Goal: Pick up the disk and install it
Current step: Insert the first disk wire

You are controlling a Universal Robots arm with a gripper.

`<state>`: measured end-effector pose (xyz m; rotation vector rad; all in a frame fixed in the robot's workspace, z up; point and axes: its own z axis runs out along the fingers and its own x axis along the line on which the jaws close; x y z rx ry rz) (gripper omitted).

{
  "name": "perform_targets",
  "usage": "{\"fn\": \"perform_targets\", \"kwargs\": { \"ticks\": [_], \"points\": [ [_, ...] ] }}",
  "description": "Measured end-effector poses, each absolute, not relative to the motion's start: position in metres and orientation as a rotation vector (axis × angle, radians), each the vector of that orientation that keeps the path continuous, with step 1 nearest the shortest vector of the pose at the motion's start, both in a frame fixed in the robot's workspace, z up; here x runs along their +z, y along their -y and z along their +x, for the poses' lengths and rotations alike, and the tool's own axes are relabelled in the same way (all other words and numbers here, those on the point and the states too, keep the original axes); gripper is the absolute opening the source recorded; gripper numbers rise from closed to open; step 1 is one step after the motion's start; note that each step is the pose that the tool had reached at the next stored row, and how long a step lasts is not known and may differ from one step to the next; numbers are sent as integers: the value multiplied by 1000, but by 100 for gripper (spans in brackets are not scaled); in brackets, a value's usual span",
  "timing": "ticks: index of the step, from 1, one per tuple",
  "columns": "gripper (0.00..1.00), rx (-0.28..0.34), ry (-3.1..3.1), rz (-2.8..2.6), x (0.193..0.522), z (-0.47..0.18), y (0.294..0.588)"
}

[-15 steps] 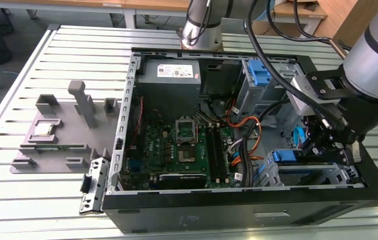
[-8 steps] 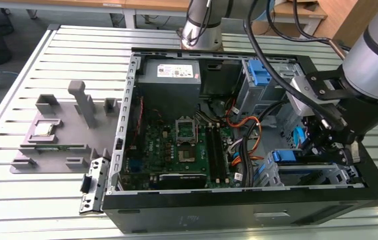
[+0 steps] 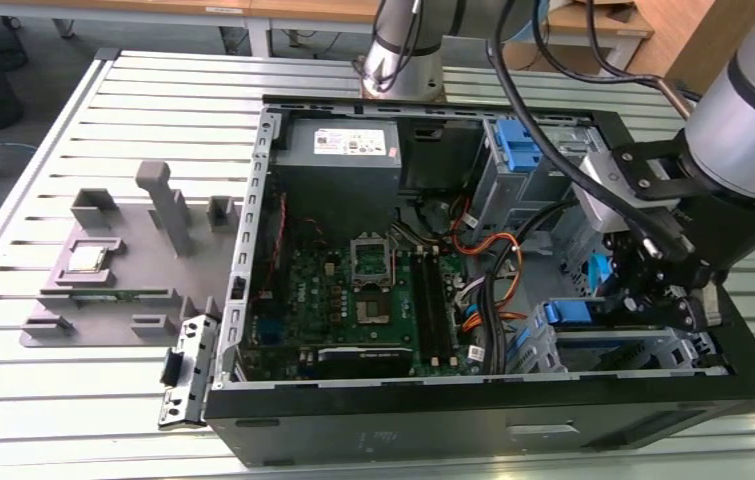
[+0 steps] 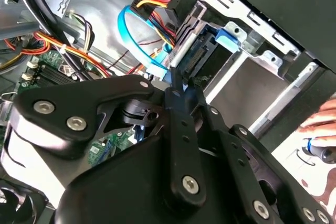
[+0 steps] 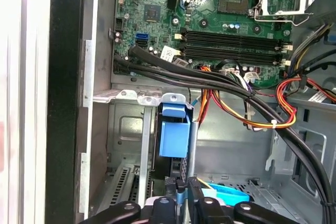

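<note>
1. Here, at the exterior view's left, a grey fixture [image 3: 124, 262] lies on the table [image 3: 70, 420].
2. Midway, the open computer case [image 3: 484, 425] shows its motherboard [image 3: 350, 300].
3. Rightward, the disk [image 3: 572, 312] stands in the drive cage [image 3: 651, 352], with the gripper [image 5: 182, 190] partly open just above it.
</note>
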<state>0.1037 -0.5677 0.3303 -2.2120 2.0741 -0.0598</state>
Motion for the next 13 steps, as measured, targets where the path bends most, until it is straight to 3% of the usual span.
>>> {"fn": "perform_targets", "kwargs": {
  "ticks": [13],
  "points": [
    [23, -60, -2074, -2212, 357, 104, 568]
  ]
}}
